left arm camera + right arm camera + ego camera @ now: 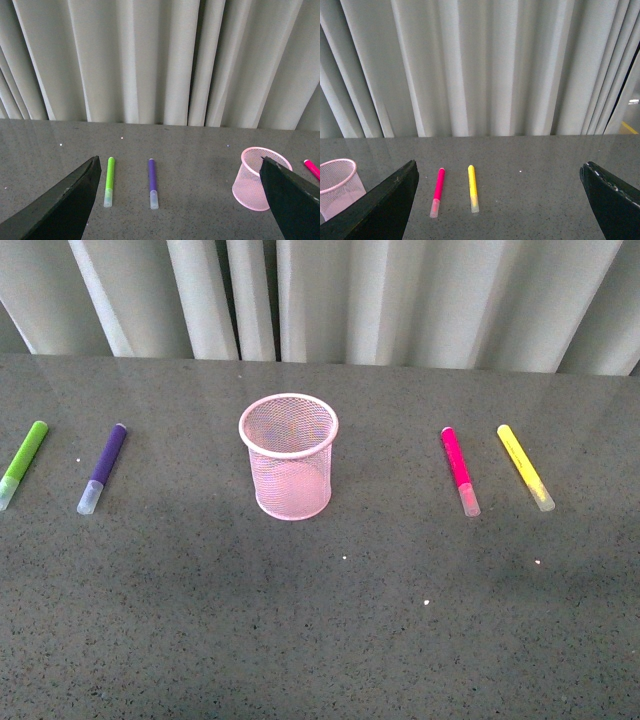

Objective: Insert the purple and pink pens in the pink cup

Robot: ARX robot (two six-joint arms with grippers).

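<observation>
Left arm. The left gripper stands wide open; its two dark fingers frame the wrist view from either edge and hold nothing. Nearest to them, on the grey speckled tabletop, lie two marker pens side by side and apart. The purple pen lies ahead of the gap between the jaws, pale cap toward them. The lime-green pen lies just ahead of one fingertip, cap likewise toward the jaws. Neither pen touches a finger.

Beyond the other finger of this gripper stands the pink cup, a wire-mesh holder, upright, mouth open. That finger hides part of its wall. From the front we see no pen inside it.

Right arm. The right gripper is equally wide open and grasps nothing. Ahead of its gap, nearer one finger than the other, the pink pen and the yellow pen lie close together, roughly parallel and not touching, caps toward the jaws. The pink pen is the one nearer that finger. The cup stands past the same finger, at the outer side of it.

In the front view the cup stands between the two pairs of pens, well apart from each. Farthest off, a pleated white curtain hangs behind the table's rear edge.
</observation>
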